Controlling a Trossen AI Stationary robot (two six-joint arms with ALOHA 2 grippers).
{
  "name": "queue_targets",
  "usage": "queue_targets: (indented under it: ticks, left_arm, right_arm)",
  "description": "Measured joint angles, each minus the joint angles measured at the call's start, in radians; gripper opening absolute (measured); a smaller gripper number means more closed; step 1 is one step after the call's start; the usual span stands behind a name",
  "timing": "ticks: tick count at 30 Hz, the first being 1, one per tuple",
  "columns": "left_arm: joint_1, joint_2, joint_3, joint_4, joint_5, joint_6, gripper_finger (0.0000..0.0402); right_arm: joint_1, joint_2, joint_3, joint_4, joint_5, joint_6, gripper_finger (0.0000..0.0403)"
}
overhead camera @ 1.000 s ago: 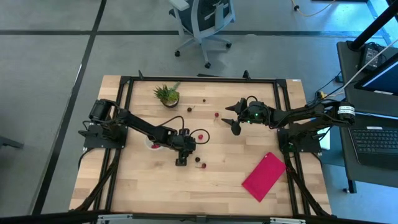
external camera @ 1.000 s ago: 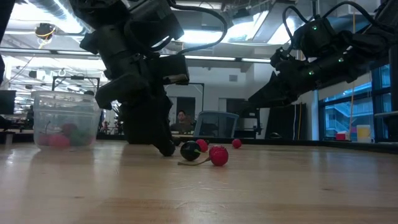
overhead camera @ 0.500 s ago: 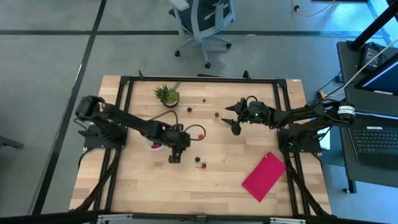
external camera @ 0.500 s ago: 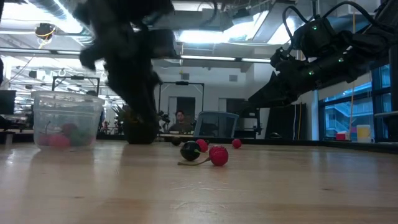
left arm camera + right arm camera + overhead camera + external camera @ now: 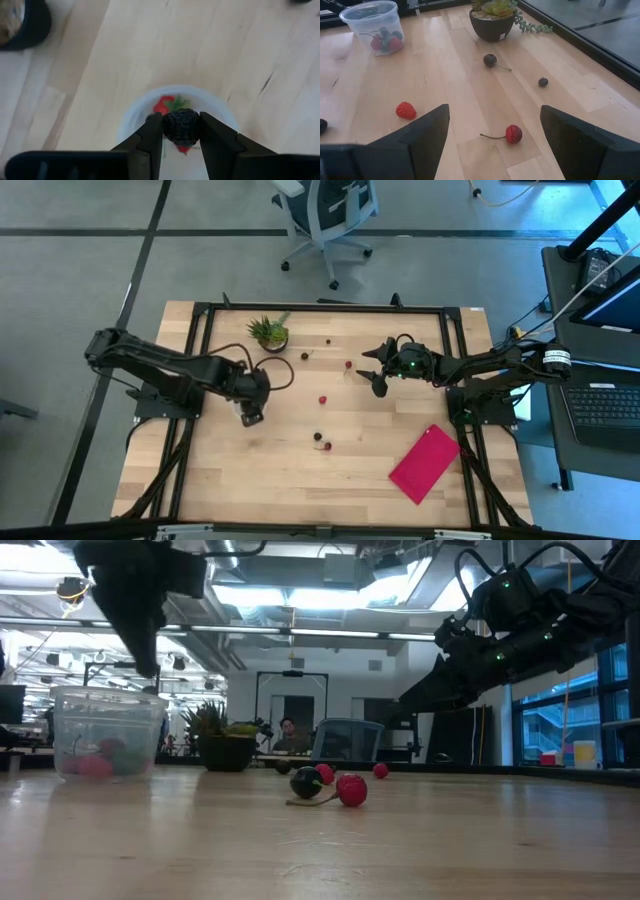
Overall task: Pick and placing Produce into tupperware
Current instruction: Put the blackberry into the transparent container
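Left gripper (image 5: 181,131) poised directly above the tupperware (image 5: 135,112), jaws clamped on a dark, bumpy berry (image 5: 180,127); red produce lies inside. Right gripper (image 5: 372,370) hovers mid-table, jaws spread, near scattered berries (image 5: 513,133).

No text, label, brand, number or sign can be read in any of the views: nothing legible shows on the table, the container, the plant pot, the arms or the room behind.
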Motion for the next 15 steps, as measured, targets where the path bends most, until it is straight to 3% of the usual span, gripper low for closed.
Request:
queue_targets:
  ticks: [15]
  left_arm:
    - [-0.031,0.134,-0.001,-0.035,0.008,-0.075,0.01]
  right_arm:
    - [0.0,0.0,0.0,0.0,0.0,0.0,0.0314]
